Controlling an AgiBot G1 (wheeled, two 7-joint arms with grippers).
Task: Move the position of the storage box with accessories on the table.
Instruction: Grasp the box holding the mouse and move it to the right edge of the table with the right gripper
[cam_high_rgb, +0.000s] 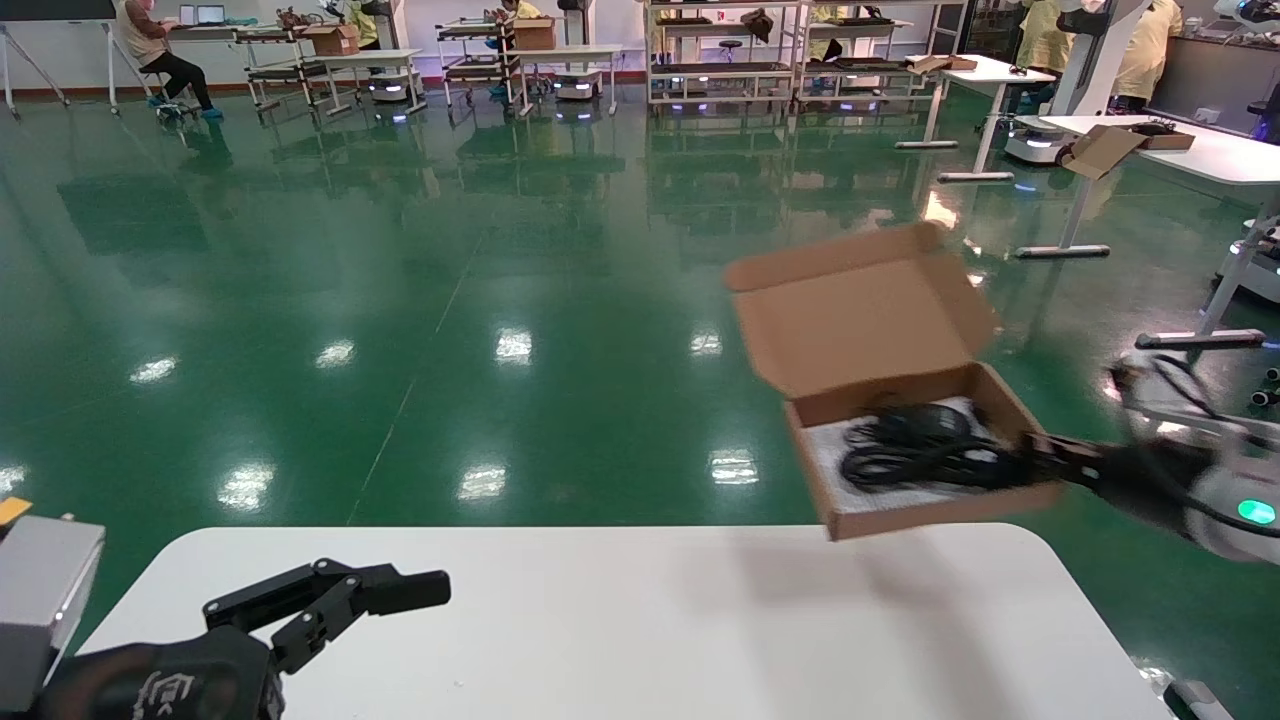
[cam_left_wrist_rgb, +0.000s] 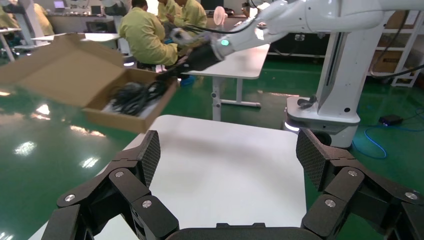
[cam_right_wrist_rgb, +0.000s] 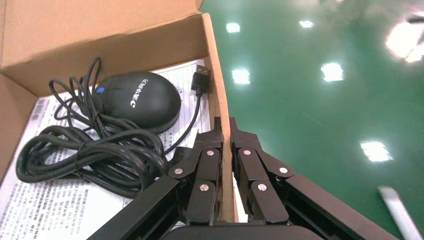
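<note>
Done: right end effector (cam_right_wrist_rgb: 225, 131) clenched on box (cam_high_rgb: 905, 440) wall, lifted off table (cam_high_rgb: 620, 620), far right.
Inside: mouse (cam_right_wrist_rgb: 140, 100), leaflet (cam_right_wrist_rgb: 40, 200).
Left: setting down.
Left end effector (cam_left_wrist_rgb: 227, 160): released, idle, near left.

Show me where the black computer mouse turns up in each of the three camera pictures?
Head view: mouse inside the lifted storage box, right of centre.
Left wrist view: only its black cable bundle shows, in the box far off.
Right wrist view: close up, on the leaflet.
Shared landmark: the right claw pinching the box wall.
</note>
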